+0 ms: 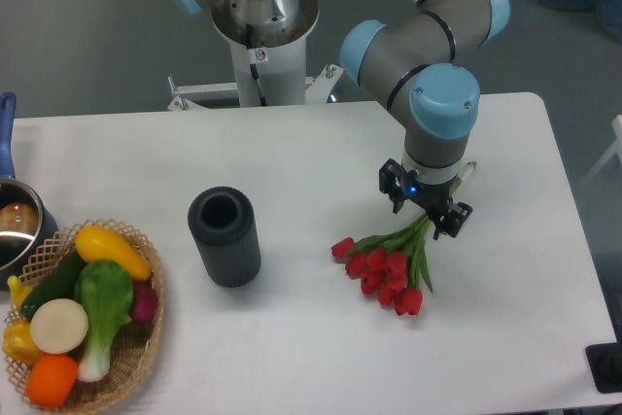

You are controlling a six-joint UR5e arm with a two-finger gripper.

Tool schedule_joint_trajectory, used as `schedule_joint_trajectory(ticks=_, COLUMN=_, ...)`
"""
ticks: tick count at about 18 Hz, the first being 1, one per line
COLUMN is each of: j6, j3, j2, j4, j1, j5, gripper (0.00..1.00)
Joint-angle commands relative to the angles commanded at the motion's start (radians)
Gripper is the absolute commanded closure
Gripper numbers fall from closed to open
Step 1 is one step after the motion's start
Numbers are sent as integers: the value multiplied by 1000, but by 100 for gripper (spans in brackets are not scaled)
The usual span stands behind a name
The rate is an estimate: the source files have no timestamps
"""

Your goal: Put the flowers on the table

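The flowers [385, 268], a small bunch of red tulip buds on green stems, lie on the white table [321, 153] right of centre, buds pointing to the front left. Their stems run up and to the right under my gripper [425, 205]. The gripper hangs straight down over the stems with its two black fingers [391, 185] spread to either side of them, open and not pinching. The stem ends are partly hidden behind the wrist.
A dark grey ribbed cylinder cup [224, 236] stands upright left of the flowers. A wicker basket [146, 345] of toy vegetables sits at the front left corner, with a pot [14, 225] behind it. The table's right edge is close to the arm.
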Motion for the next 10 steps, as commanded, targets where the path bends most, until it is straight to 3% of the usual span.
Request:
schedule_joint_trajectory(ticks=5, j6=2, j3=15, j2=21, j4=40, j1=8, j5=0, gripper=0)
schedule_joint_trajectory(ticks=10, j6=18, j3=32, j2=28, j4=57, j1=67, j5=-8, gripper=0)
